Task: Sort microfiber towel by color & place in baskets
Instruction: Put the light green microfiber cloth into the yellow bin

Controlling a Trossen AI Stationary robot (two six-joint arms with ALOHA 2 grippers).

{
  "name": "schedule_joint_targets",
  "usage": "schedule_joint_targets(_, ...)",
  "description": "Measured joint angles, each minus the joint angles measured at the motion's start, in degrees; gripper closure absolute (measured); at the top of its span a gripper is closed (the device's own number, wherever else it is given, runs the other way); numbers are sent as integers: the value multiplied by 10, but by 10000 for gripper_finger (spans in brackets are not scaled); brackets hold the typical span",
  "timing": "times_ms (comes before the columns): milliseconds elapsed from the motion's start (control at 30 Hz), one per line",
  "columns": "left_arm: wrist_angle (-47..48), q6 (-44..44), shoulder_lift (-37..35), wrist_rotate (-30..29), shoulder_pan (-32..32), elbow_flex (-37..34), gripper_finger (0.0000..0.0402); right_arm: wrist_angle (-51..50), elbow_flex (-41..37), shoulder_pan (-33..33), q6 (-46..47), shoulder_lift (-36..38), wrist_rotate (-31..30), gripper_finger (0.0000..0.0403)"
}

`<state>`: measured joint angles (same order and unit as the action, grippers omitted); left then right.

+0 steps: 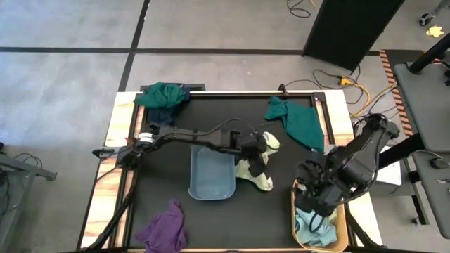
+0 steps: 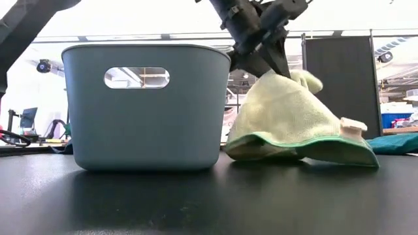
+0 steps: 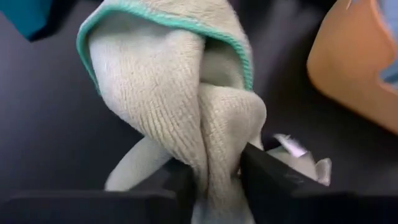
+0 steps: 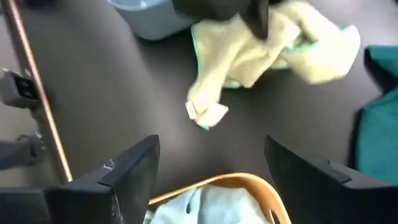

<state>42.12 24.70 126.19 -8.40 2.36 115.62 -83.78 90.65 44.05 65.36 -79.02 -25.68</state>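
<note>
High view, centre: left gripper (image 1: 254, 149) pinches the pale towel (image 1: 254, 173) to lift it — right gripper (image 1: 314, 199), lower right, spread wide over the orange basket (image 1: 297, 226).

We count two baskets: a grey-blue one (image 1: 211, 173) and a yellow-orange one (image 1: 342, 232). We count six towels: two dark green (image 1: 163, 93) (image 1: 299, 119), one navy (image 1: 163, 114) under the first green one, one purple (image 1: 166, 226), one pale yellow-green (image 1: 256, 169), and one light blue (image 1: 309, 226) inside the yellow-orange basket. We see two arms with two grippers, left (image 1: 257, 153) and right (image 1: 314, 199).
</note>
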Motion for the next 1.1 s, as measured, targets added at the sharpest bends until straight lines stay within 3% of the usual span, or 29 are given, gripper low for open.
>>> schedule_joint_targets(233,207,-62,31,33,4,179,161,4,-48,-2,7,-21,-1,100)
schedule_joint_targets(300,257,-77,29,22,11,192,134,7,-58,-2,6,-28,-13,95)
schedule_joint_targets(400,270,-78,-16,-4,25,145,111,26,-77,-7,5,-37,-27,89)
schedule_joint_targets(567,261,-60,-116,-69,62,58,110,89,-112,-54,-48,-49,-21,89)
schedule_joint_targets(733,237,-13,-232,-124,98,-70,118,179,-145,-155,-165,-67,55,86)
schedule_joint_targets(833,237,52,-318,-160,123,-160,120,223,-177,-218,-228,-77,99,81)
schedule_joint_targets(1100,232,199,-525,-212,229,-380,120,315,-247,-342,-381,-112,120,84)
